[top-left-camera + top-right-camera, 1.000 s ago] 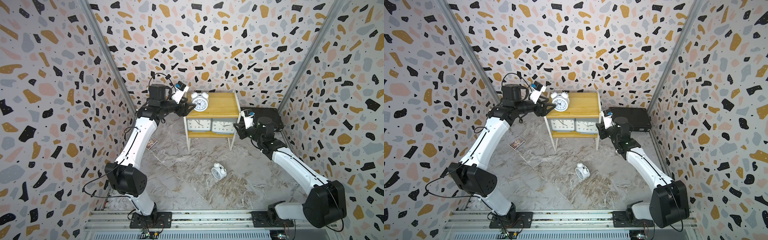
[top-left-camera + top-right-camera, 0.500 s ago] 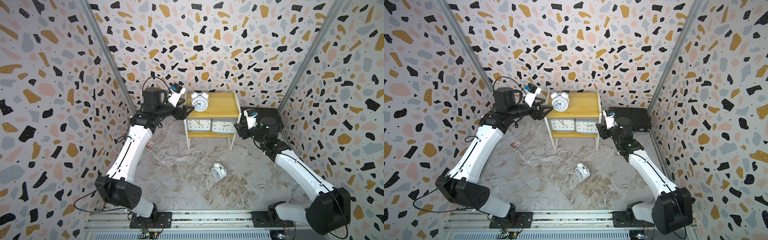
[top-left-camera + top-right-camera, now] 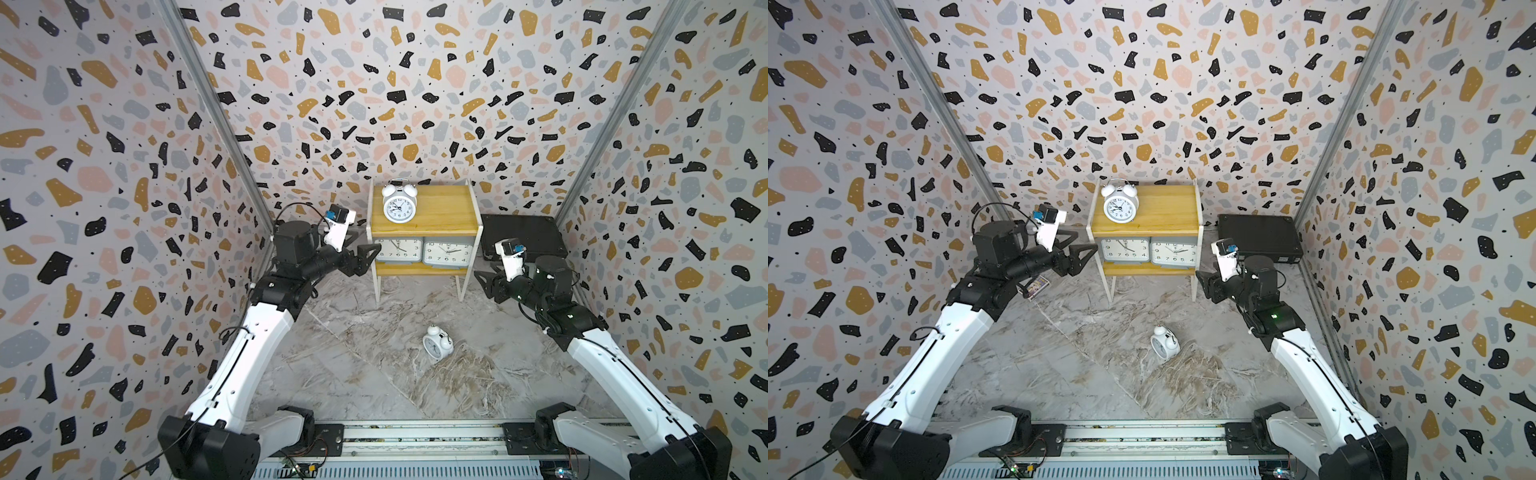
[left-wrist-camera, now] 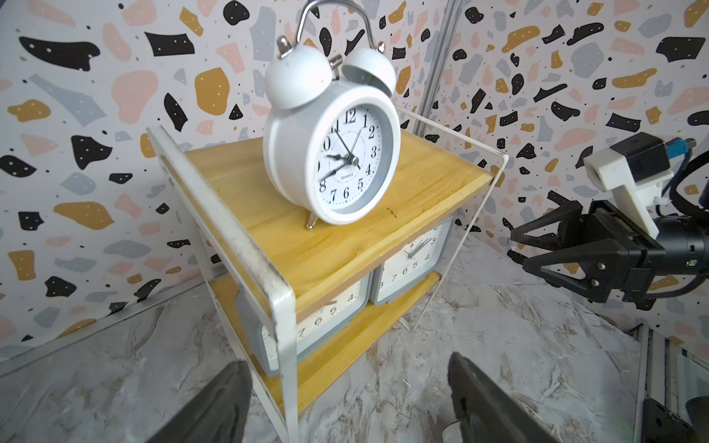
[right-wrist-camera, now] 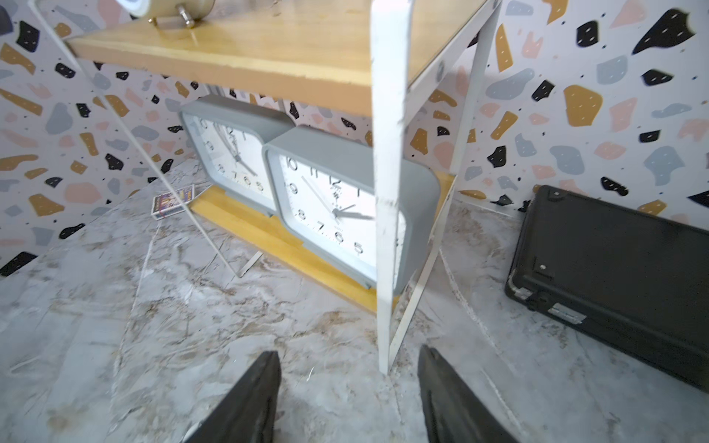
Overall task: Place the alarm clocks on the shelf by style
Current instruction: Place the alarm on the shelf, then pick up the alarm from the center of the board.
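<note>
The shelf [image 3: 446,208] stands at the back wall. One white twin-bell alarm clock [image 3: 399,206] stands upright on its top board, also close up in the left wrist view [image 4: 337,153]. Two grey square clocks [image 3: 397,250] [image 3: 448,253] sit side by side on the lower board. A second twin-bell clock [image 3: 436,345] lies tipped on the floor in front. My left gripper [image 3: 368,246] hangs open and empty just left of the shelf. My right gripper [image 3: 482,281] is open and empty by the shelf's right front leg [image 5: 385,326].
A flat black case [image 3: 523,241] lies on the floor right of the shelf, behind the right wrist. A small card box [image 3: 1036,286] lies on the floor under the left arm. Patterned walls close in on three sides.
The left gripper has let go of the top clock, drawn back left and down, and opened wider. The right gripper has opened and backed away from the shelf's right side.
</note>
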Robot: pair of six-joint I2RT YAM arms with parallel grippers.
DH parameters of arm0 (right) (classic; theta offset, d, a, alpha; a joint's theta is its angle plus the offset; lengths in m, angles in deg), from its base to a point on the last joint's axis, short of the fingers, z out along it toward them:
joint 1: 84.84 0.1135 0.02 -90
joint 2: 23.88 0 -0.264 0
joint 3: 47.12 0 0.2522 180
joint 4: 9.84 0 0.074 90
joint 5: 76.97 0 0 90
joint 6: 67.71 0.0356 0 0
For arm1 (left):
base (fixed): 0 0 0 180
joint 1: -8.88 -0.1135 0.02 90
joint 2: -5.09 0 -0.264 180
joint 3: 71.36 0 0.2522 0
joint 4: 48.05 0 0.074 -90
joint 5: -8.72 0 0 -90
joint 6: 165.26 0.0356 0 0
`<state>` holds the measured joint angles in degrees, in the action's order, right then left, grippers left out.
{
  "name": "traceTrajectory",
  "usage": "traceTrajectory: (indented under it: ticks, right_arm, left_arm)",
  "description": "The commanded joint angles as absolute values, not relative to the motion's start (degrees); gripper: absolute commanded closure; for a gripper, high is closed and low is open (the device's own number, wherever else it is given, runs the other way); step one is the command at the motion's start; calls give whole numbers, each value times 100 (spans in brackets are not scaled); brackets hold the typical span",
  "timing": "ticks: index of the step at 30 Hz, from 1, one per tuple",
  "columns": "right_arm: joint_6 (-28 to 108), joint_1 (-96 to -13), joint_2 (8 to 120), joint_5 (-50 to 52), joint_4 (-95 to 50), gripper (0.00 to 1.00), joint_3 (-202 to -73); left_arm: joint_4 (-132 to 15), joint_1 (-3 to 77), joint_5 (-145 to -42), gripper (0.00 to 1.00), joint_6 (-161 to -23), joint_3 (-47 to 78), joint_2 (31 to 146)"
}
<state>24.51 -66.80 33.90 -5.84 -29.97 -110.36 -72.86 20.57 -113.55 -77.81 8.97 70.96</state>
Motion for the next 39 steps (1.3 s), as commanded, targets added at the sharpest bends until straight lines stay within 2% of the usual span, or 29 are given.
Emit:
traceTrajectory:
  ticks: [1,12,18,24,35,39]
  right_arm:
    - [2566,-6692,2990,-1048,-3361,38,-10817]
    - [2822,-6575,1963,-1588,-3790,38,-9887]
    - [2995,-6273,1808,-1501,-3795,39,-9533]
    - [3219,-5948,1964,-1405,-3358,42,-9238]
    - [3106,-5340,2696,-1413,-3053,43,-9248]
    - [3034,-5121,2999,-1113,-2969,45,-9323]
  left_arm:
    - [-6890,2031,-11162,17,-8187,459,6703]
    - [-6367,2057,-10773,20,-9073,-1000,5972]
    - [-6458,2075,-11103,21,-8659,-1154,6092]
    - [-7186,2075,-11322,20,-7874,-889,6222]
    - [-7184,2075,-11436,21,-7908,-921,6309]
    - [-7190,2075,-11449,21,-7907,-922,6318]
